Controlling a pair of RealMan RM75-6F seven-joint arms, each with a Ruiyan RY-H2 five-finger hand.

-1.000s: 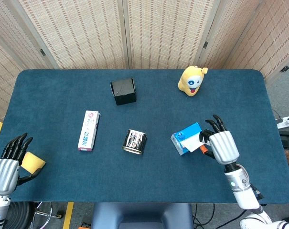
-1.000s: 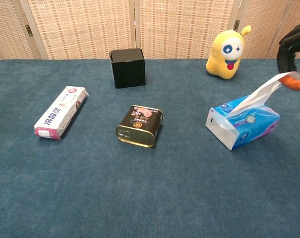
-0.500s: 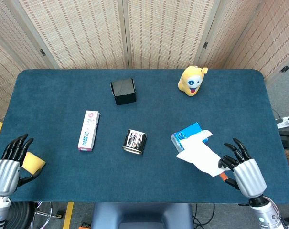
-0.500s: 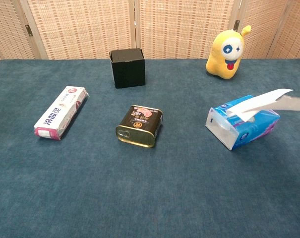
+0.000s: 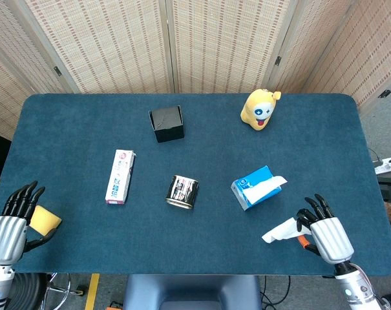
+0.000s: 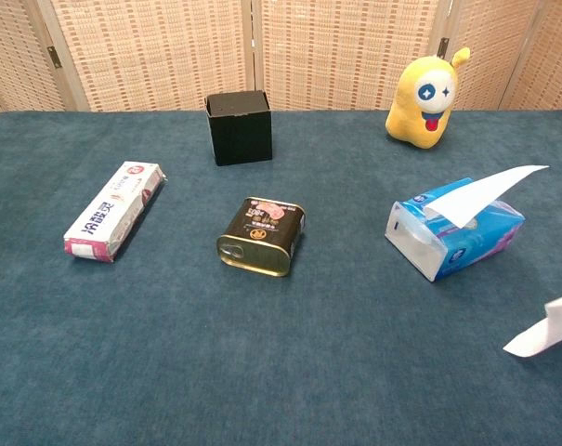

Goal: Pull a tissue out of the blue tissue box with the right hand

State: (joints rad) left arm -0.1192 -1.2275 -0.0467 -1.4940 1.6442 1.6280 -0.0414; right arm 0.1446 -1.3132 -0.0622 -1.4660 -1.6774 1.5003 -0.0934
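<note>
The blue tissue box (image 5: 253,186) (image 6: 455,238) lies on the table, right of centre, with a fresh white tissue (image 5: 271,185) (image 6: 485,190) sticking out of its slot. My right hand (image 5: 324,234) is near the table's front right edge, below and right of the box. It pinches a pulled-out white tissue (image 5: 280,230) (image 6: 546,334), which hangs free of the box. In the chest view only that tissue shows, not the hand. My left hand (image 5: 11,221) is at the front left corner, holding a yellow sponge (image 5: 44,220).
A dark tin can (image 5: 183,191) (image 6: 261,235) lies at the centre. A white toothpaste box (image 5: 120,175) (image 6: 113,210) is to its left. A black box (image 5: 167,123) (image 6: 238,126) and a yellow plush toy (image 5: 260,109) (image 6: 427,99) stand further back.
My right hand has drawn back toward the front right edge, pulling the tissue fully out of the box. Another tissue now sticks out of the slot. The left hand has not moved.
</note>
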